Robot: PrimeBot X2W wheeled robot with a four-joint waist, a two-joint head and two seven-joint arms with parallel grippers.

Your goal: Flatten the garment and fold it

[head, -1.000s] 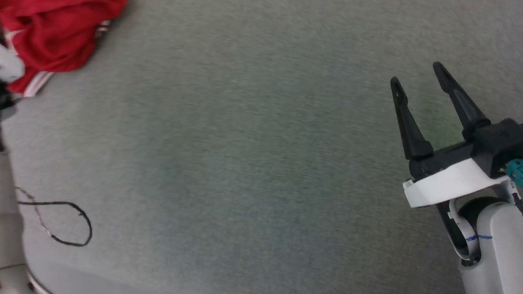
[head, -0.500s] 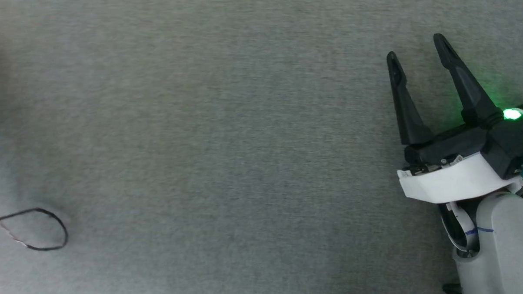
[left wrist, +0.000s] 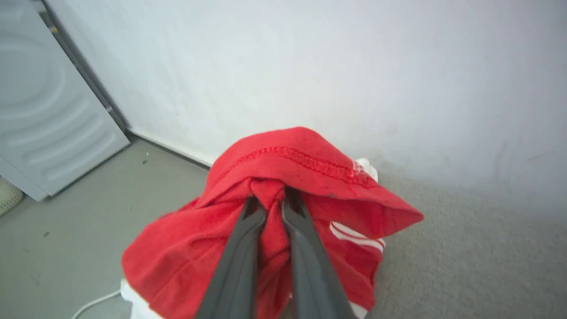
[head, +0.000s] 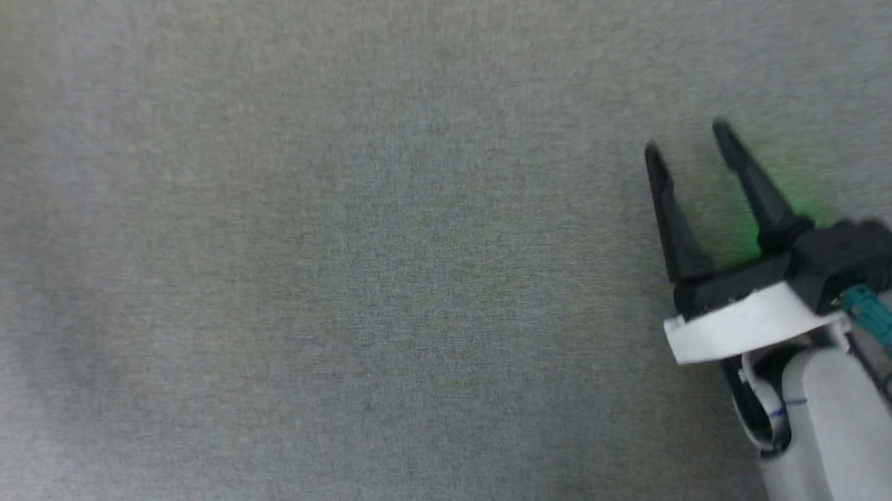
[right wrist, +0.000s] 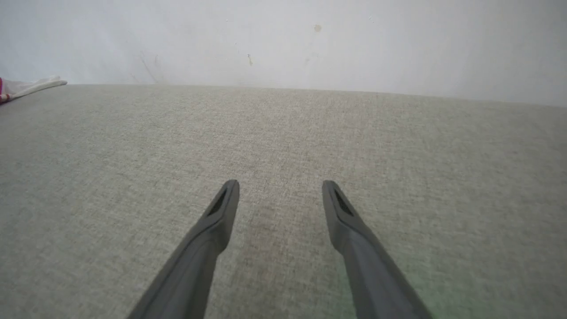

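The left gripper (left wrist: 274,195) is clamped narrow on a fold of the crumpled red jersey T-shirt with white striped trim (left wrist: 310,164), bunched near a pale wall (left wrist: 354,66); the right gripper (head: 687,142) hovers, fingers spread wide, over a grey woven surface (head: 343,284).

The garment (left wrist: 310,170) bunches around the left gripper (left wrist: 271,197), wall (left wrist: 354,66) behind at twelve o'clock; in the head view, the right gripper (head: 687,140) sits at four o'clock.

Red garment (left wrist: 310,159), crumpled in a heap, white-striped trim showing
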